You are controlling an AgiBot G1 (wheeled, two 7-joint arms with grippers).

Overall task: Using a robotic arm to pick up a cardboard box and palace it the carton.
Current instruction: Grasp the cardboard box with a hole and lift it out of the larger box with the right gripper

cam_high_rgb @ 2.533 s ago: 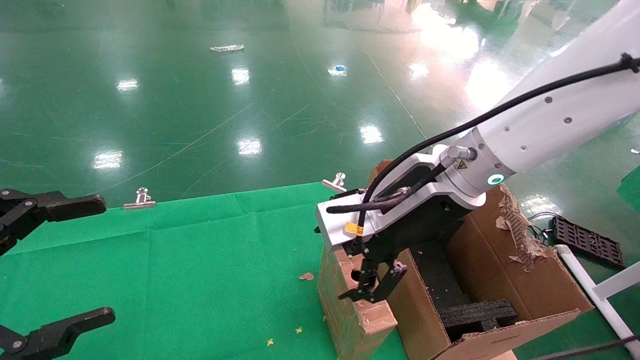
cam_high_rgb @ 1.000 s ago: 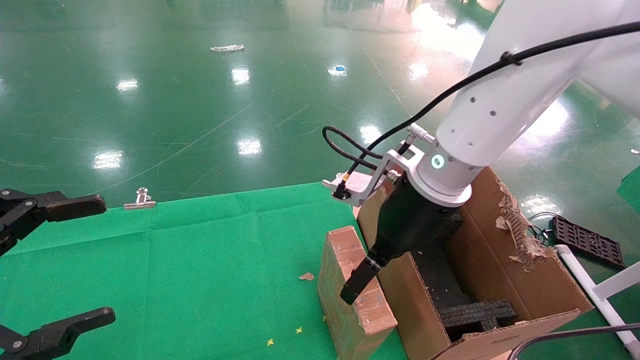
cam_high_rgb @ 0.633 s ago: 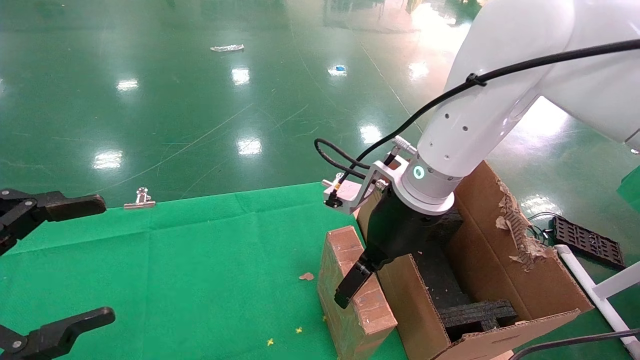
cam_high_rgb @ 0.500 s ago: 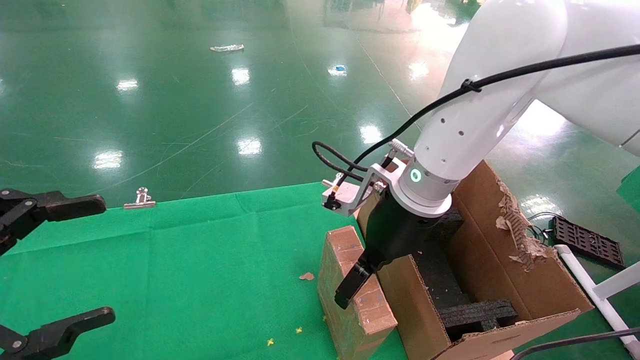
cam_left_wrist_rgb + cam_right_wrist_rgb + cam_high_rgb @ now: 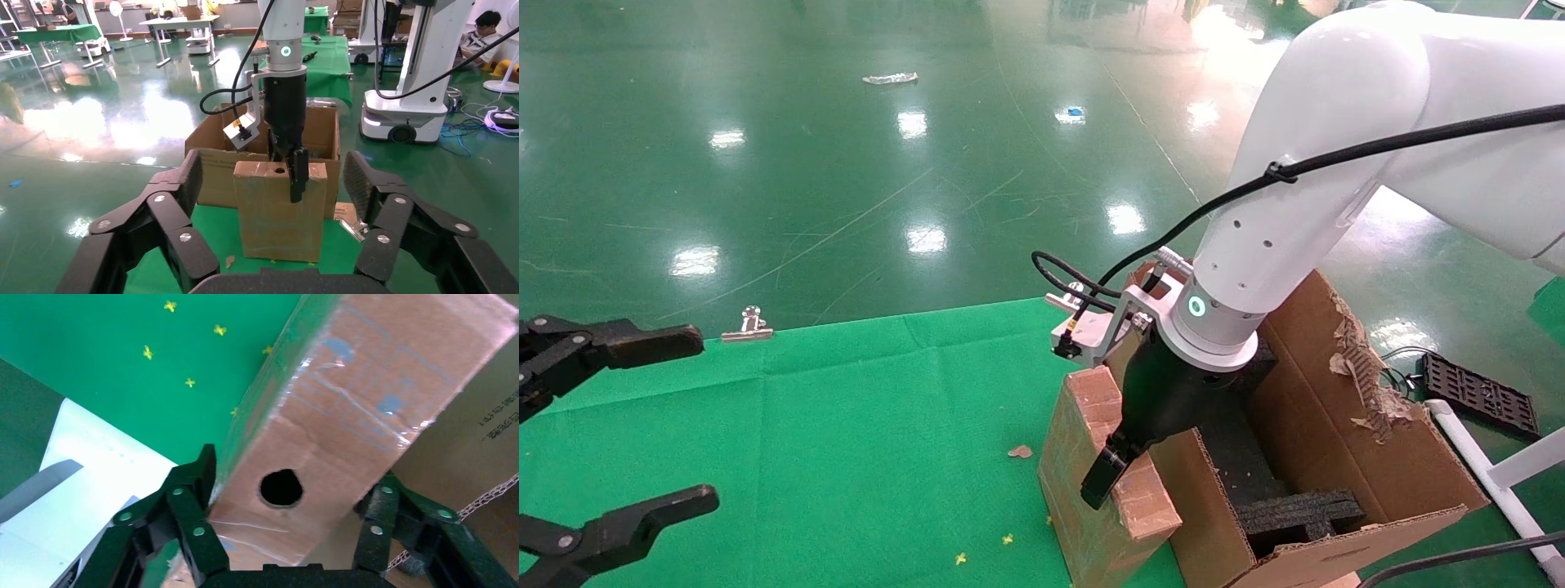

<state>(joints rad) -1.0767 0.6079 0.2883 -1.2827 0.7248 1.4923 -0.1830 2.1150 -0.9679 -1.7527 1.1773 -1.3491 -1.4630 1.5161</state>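
Cardboard box (image 5: 1103,474) now tilted, top edge leaning toward carton (image 5: 1344,457) versus half second back — grasp underway. Right gripper (image 5: 1128,457) of robotic arm (image 5: 1303,204) pinching box across narrow top face, fingers (image 5: 183,508) pressed on both sides near round hole. Box bottom near green cloth (image 5: 846,425), just beside carton wall; must clear rim next. Left gripper (image 5: 609,433) spread wide, parked over cloth.
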